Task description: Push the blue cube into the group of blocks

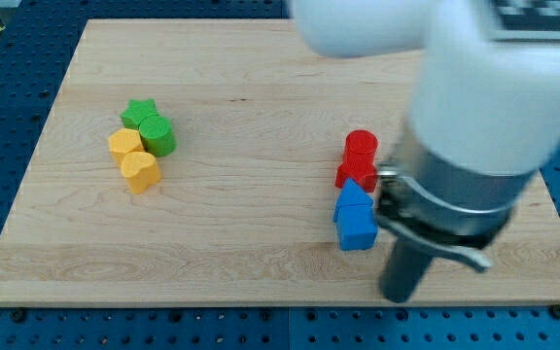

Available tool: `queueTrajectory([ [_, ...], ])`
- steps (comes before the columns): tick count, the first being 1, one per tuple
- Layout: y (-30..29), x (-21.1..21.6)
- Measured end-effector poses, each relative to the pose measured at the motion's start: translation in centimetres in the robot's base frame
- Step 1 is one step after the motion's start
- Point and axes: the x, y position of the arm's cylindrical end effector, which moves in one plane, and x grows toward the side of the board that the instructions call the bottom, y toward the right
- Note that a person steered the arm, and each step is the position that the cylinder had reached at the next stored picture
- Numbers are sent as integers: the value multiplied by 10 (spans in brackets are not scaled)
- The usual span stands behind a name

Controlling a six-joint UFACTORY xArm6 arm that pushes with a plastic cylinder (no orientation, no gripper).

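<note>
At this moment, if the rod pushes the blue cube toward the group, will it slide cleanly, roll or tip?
The blue cube looks low and flat-sided, so it would probably slide rather than roll or tip. The wooden board looks smooth, so little drag is likely. It touches another blue block, so it may twist or drag that along. My tip sits at its right.

blue cube (358, 231): lower right of centre in frame, flat on the board, slightly rotated. Touching the blue block (354, 197) directly above it. Group of blocks at upper left: green star (140, 112), green cylinder (157, 135), yellow block (123, 144), yellow heart (141, 171), all packed tight. Cube well apart from them.
</note>
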Motion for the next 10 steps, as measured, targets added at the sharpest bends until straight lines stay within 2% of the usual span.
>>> queueTrajectory([
  [1,26,0],
  [2,23,-22],
  [4,-33,-39],
  [5,-10,-44],
  [6,-17,-49],
  [7,-62,-61],
  [10,-88,-72],
])
